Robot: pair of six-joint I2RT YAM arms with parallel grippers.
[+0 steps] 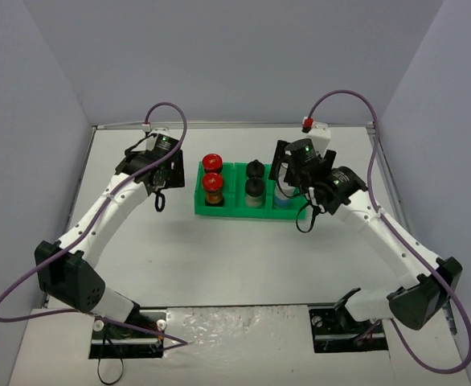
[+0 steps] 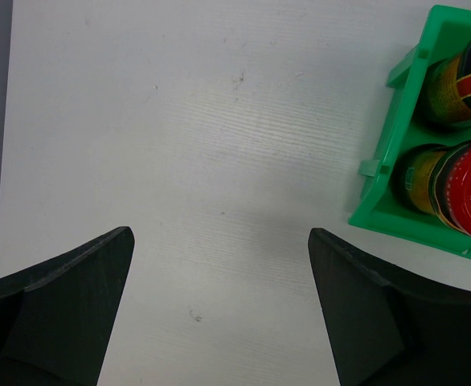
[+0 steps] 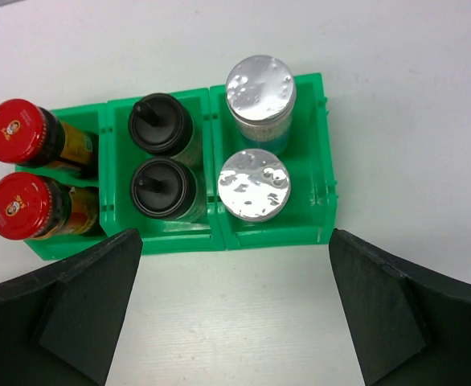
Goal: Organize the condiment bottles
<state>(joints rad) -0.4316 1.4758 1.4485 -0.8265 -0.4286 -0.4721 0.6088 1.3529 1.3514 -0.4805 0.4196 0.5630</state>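
Observation:
A green three-bin rack (image 1: 234,211) holds all six condiment bottles. In the right wrist view two red-capped jars (image 3: 17,169) fill the left bin, two black-capped jars (image 3: 160,154) the middle bin, and two silver-capped jars (image 3: 257,133) the right bin. My right gripper (image 3: 234,237) is open and empty, high above the rack; in the top view it (image 1: 292,171) covers the silver-capped jars. My left gripper (image 2: 219,233) is open and empty over bare table, left of the rack (image 2: 396,129) and its red-capped jars (image 2: 470,189); it also shows in the top view (image 1: 161,198).
The white table (image 1: 235,257) is walled in by grey panels on the left, back and right. Purple cables (image 1: 171,112) loop off both arms. The arm bases (image 1: 131,334) stand at the near edge.

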